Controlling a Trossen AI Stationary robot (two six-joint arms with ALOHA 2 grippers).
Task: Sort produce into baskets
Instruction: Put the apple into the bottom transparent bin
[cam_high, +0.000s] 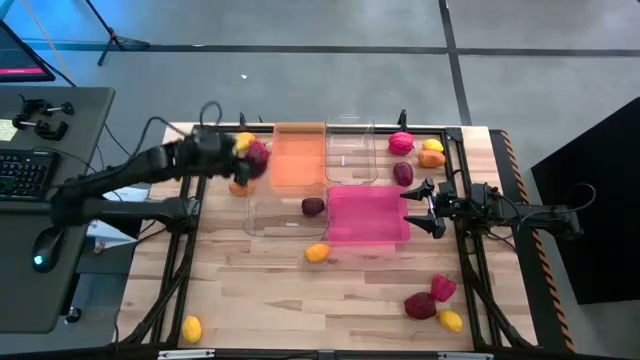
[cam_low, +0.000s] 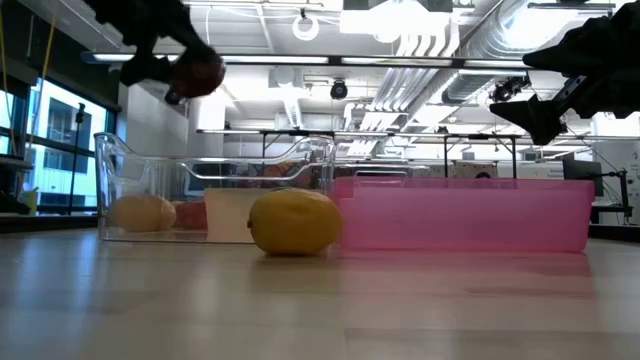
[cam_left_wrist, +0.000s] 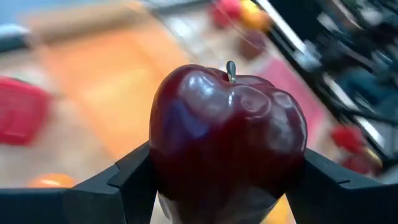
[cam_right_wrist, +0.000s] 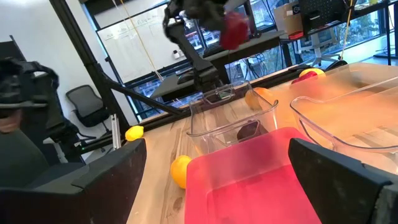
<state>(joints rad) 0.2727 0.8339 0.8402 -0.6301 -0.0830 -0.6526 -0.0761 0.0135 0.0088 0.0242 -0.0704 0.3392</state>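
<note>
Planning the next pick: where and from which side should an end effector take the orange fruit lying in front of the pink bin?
Probably from straight above, across the narrow middle of the orange fruit: it lies oval on open wood, the pink bin close behind.

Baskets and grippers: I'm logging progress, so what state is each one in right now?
left gripper: shut on dark red apple, raised above the table
right gripper: open, empty, by the pink basket
orange basket: empty
pink basket: empty
near clear basket: holds one maroon piece
far clear basket: empty
</note>
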